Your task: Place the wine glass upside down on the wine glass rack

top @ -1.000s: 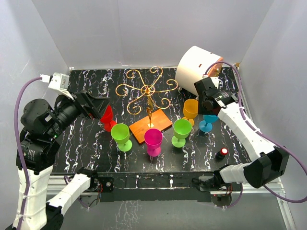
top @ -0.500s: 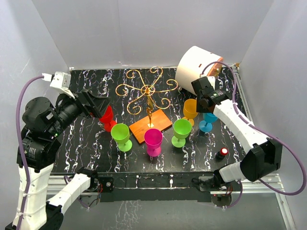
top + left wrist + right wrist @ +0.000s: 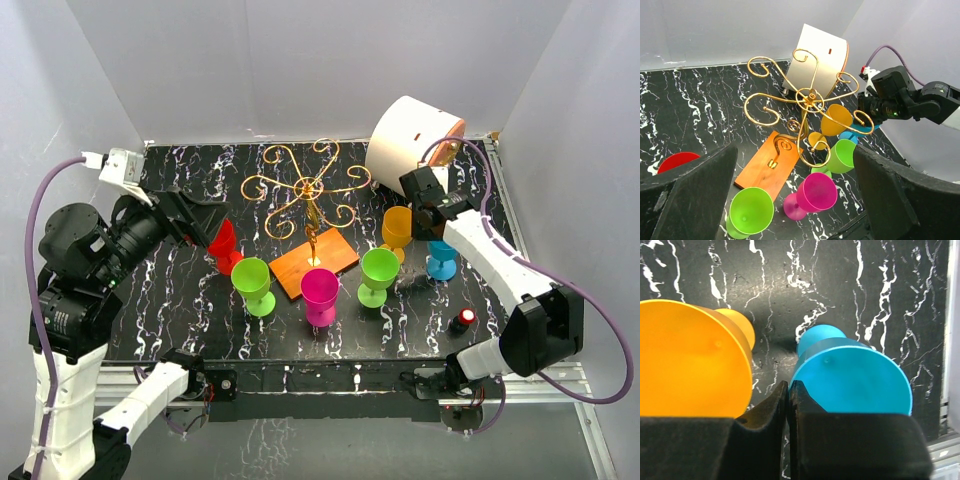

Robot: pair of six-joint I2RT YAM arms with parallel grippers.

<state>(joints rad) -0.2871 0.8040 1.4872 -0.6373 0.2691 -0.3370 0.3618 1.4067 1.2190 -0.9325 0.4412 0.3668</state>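
Pressing its two black fingers almost together, the right hand (image 3: 788,390) grips the blue glass, beside the smooth orange plastic glass (image 3: 690,360). The left hand (image 3: 210,220) is wide open, empty. The curly gold wire rack (image 3: 305,188) stands mid-desk (image 3: 180,300) on a rectangular wooden base (image 3: 300,265).

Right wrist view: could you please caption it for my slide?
Right end effector gripping a blue glass beside an orange glass on a black marbled table.
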